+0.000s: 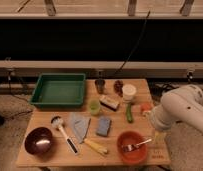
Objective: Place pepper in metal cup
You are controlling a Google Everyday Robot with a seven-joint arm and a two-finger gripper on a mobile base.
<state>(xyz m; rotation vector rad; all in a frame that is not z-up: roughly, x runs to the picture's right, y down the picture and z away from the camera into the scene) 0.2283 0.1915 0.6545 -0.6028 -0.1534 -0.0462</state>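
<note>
The pepper (129, 113) is a slim dark-green piece lying on the wooden table (50, 157), right of centre. The metal cup (100, 85) is a small dark grey cylinder standing upright near the table's back edge, left of and behind the pepper. The robot's white arm (182, 109) comes in from the right over the table's right edge. The gripper (159, 136) hangs below the arm near the right front of the table, to the right of and in front of the pepper. It holds nothing that I can see.
A green tray (59, 90) sits back left. A pale green cup (94, 106), a white round container (129, 92), an orange block (145, 108), a yellow corn-like piece (96, 146), an orange bowl with a fork (132, 146), a dark red bowl (39, 140), a brush (62, 132) and grey cloths (81, 125) crowd the table.
</note>
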